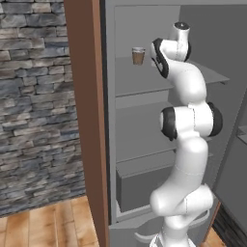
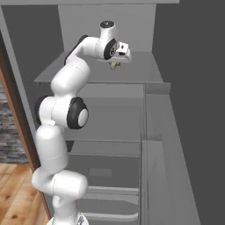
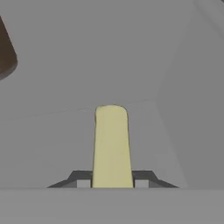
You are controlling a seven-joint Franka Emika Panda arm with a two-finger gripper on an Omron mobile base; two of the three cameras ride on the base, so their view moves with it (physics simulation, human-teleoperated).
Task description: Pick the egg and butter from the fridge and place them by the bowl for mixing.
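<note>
1. One item is in hand: my gripper [image 3: 112, 183] is clamped on the butter [image 3: 112, 146], centre of the hand view, above the fridge [image 2: 132, 74] upper shelf.
2. Carrying it out to the bowl and fetching the egg both remain undone.

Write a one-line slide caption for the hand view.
End effector shut on the pale yellow butter stick above a grey fridge shelf, brown cup at the edge.

One fridge [image 1: 144, 144] stands open, with two flat grey shelves [image 1: 140, 82] in the left base view and one dark drawer box [image 1: 144, 185] below them. One brown cup [image 1: 138, 56] sits on the top shelf. One butter [image 3: 112, 146] stick shows (pale yellow). One wooden panel [image 1: 89, 120] edges the cabinet.
</note>
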